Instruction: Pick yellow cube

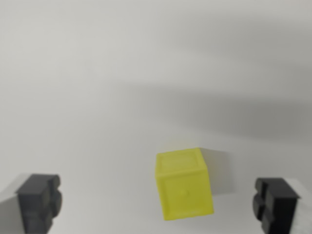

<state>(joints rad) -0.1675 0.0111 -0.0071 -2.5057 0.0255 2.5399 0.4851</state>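
A yellow cube [184, 184] rests on a plain white surface [122, 87], in the lower middle of the wrist view, slightly turned. My gripper [157, 204] is open, its two dark fingertips [39, 201] showing at the bottom left and bottom right corners. The cube lies between them, nearer the wrist view's right fingertip, and touches neither. Nothing is held.
The white surface fills the whole view. A soft grey shadow band crosses its upper right part.
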